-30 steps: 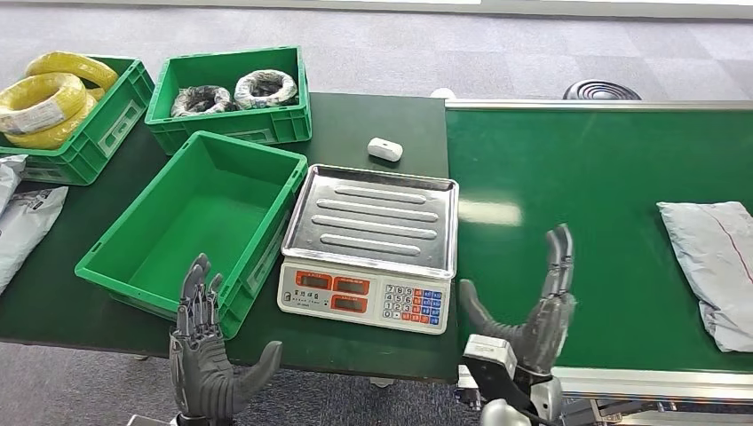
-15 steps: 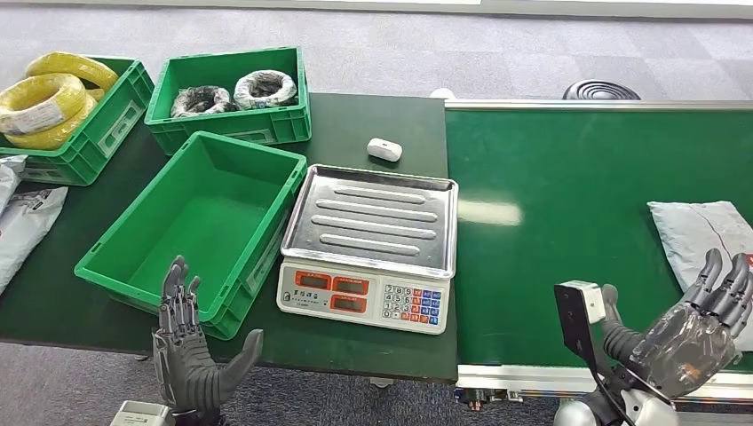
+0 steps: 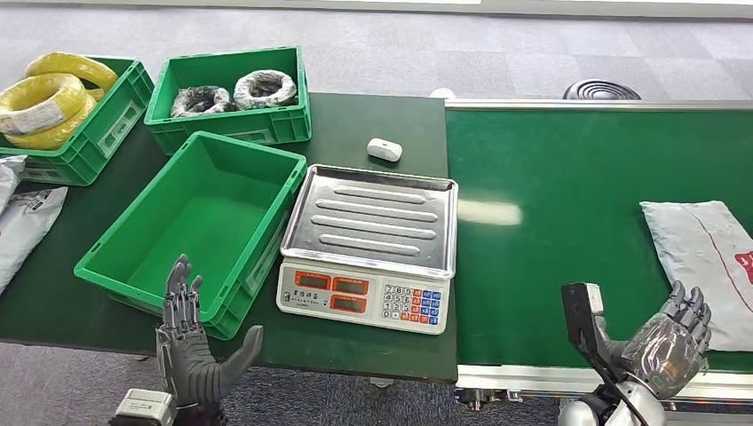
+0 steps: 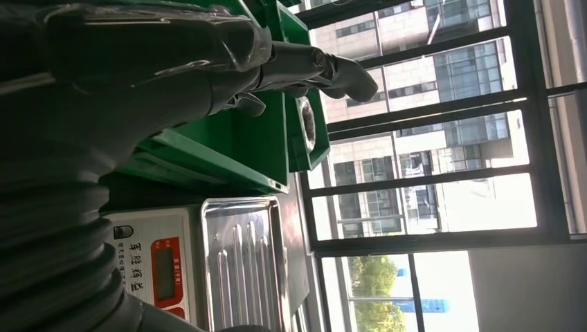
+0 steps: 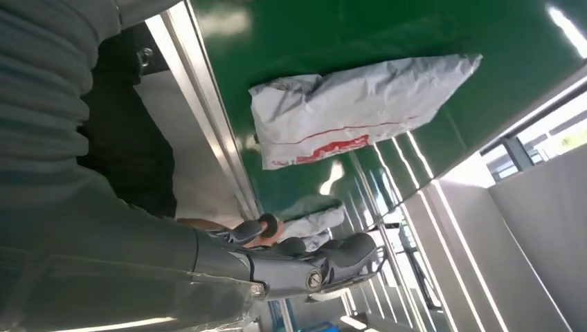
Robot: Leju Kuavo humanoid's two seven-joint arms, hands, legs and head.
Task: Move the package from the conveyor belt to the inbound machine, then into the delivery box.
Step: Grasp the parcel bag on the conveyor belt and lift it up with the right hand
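Package (image 3: 706,266) has ridden the conveyor belt (image 3: 550,231) closer — now at two o'clock, just beside my right hand (image 3: 668,342), fingers spread, empty. Left hand (image 3: 191,355) spread, idle — pickup due.

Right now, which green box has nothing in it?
The big green box beside the scale. The other two boxes hold yellow coils and wrapped rings.
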